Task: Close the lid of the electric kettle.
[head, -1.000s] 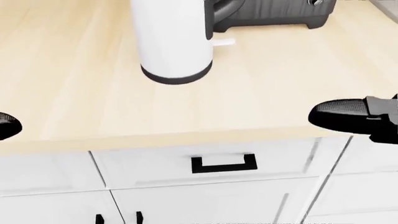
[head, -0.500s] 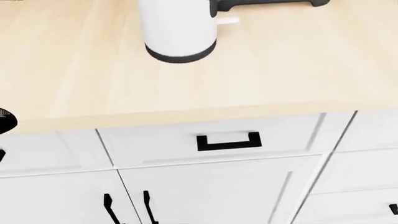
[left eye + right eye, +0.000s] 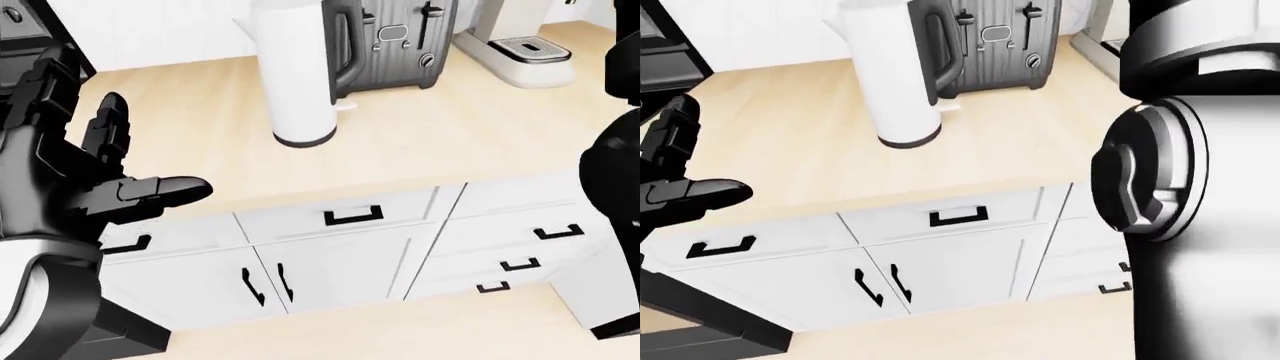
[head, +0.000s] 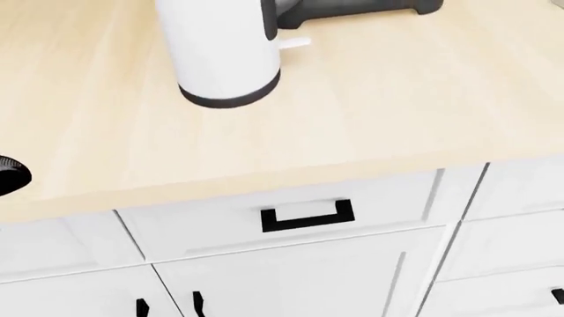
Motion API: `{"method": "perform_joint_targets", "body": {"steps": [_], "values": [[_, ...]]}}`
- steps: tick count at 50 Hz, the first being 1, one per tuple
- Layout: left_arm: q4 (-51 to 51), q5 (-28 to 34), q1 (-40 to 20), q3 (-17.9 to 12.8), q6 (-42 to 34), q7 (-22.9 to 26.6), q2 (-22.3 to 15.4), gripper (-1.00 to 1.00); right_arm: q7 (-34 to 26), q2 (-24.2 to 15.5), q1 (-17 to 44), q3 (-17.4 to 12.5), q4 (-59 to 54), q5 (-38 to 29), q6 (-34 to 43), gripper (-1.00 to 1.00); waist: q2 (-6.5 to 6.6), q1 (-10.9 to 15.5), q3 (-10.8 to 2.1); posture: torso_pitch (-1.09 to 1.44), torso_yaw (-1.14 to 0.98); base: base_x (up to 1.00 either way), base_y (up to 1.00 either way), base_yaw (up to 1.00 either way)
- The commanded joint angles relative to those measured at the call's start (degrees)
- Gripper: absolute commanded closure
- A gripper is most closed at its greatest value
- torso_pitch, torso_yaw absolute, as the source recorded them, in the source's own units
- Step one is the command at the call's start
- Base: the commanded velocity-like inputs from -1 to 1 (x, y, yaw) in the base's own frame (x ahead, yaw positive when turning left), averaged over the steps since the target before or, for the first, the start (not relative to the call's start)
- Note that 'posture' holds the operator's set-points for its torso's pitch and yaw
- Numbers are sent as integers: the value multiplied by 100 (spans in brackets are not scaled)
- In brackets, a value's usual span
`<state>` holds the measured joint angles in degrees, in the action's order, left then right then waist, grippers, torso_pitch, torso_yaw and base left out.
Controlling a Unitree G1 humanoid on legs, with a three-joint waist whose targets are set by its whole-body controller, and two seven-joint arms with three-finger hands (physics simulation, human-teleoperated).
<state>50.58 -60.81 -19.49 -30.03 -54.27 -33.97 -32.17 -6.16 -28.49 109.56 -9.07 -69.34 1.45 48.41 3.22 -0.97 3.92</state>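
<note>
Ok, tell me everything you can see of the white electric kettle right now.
The tall white cylindrical electric kettle stands upright on the light wooden countertop, on a dark ring base. Its body looks smooth and glossy; a black handle runs down its right side in the left-eye view. A small white tab lies at its foot, toward the dark toaster behind. The top and lid are cut off in every view, so the lid's state cannot be told. Neither hand touches it.

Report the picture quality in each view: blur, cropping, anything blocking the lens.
Head view: sharp, evenly lit, kettle cropped at the top. Left-eye view: left robot hand fills the left side. Right-eye view: the robot's own arm, close and soft, blocks the right side.
</note>
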Motion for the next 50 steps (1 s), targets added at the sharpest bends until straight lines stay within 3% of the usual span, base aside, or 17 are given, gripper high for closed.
{"method": "perform_joint_targets", "body": {"steps": [1,24,33,50], "values": [[72,10,-113,-112,151,-5,-91,-100,0,19,225,-26,138,-12,-276,-100,-5,8,-143,0,0,0,0,0],[75,51,-84,-97,168,40,-58,-100,-622,551,628,26,-222,-384,-572,-100,48,-36,-79,0,0,0,0,0],[111,58,-39,-114,168,56,-21,-100,-945,869,651,188,-231,-658,-739,-100,78,-51,-99,0,0,0,0,0],[115,-27,-58,-102,178,-9,-46,-100,-1242,1176,724,219,-321,-1066,-893,-100,112,-45,-112,0,0,0,0,0]]}}
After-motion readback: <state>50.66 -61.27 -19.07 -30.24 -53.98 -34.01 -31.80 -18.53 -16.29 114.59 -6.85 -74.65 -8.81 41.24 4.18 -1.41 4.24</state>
